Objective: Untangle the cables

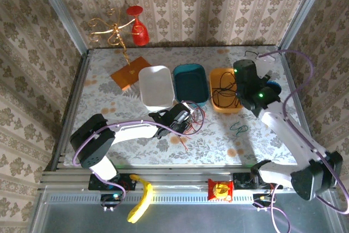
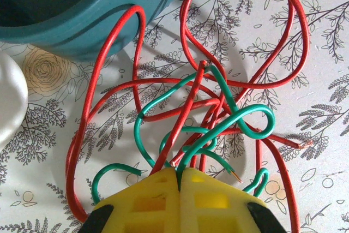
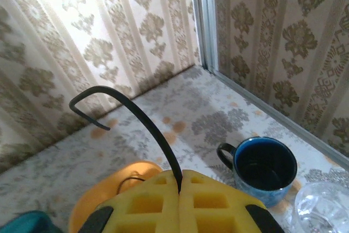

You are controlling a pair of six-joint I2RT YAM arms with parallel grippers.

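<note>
A tangle of red cable and green cable lies on the flowered table beside the teal bin. My left gripper is shut, its yellow fingers pinching a green strand, with a red strand running in beside it. From above, the left gripper sits at this tangle. My right gripper is shut on the black cable, which arcs up and to the left. It hovers over the orange bin, where the black cable is coiled.
A white bin, the teal bin and the orange bin stand in a row mid-table. A short green wire piece lies alone. A blue mug and a clear glass stand at the right. An orange card lies at back left.
</note>
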